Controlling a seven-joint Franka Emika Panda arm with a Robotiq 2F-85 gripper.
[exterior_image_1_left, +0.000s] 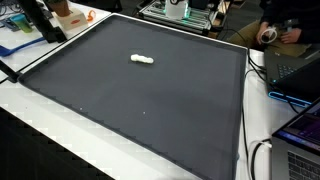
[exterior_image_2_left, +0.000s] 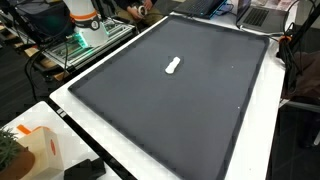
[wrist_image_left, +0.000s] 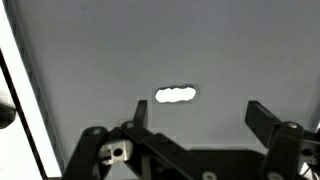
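The gripper (wrist_image_left: 198, 110) has its fingers wide apart, holding nothing; its bottom is cut off. A small white lump (wrist_image_left: 176, 96) lies on the dark mat (wrist_image_left: 100, 55), too blurry to name

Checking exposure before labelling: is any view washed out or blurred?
Wrist view: the white lumpy object is blown out with glowing edges, the mat washed to grey, the claw dark. Both exterior views: even light, dark mat, object small and soft.

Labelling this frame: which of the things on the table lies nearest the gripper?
The small white lumpy piece, alone on the dark mat, seen between the fingers of the open gripper in the wrist view. The beige box sits off the mat.
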